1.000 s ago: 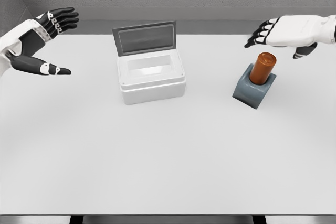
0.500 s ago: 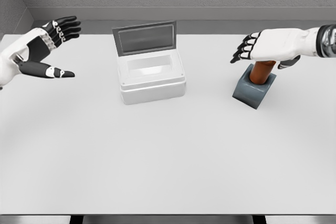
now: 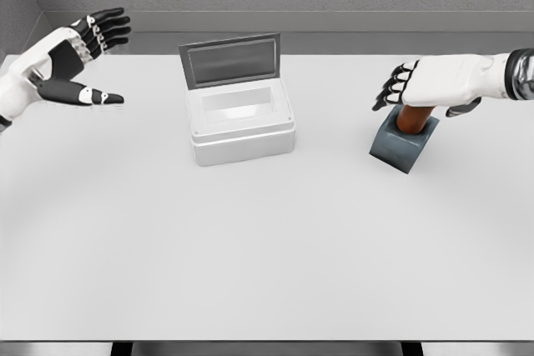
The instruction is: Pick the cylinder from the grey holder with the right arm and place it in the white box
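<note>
A pale counter (image 3: 250,248) carries an open-lidded white box (image 3: 240,127) left of centre and a grey holder (image 3: 403,144) well apart to its right.

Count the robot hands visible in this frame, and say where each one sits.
2. The left hand hovers open over the table's far left corner. The right hand hangs above the cylinder standing in the grey holder, covering its top. None seems hidden.

Bright, even, diffuse light; soft faint shadows on the table (image 3: 267,248); sharp, slightly grainy render.
</note>
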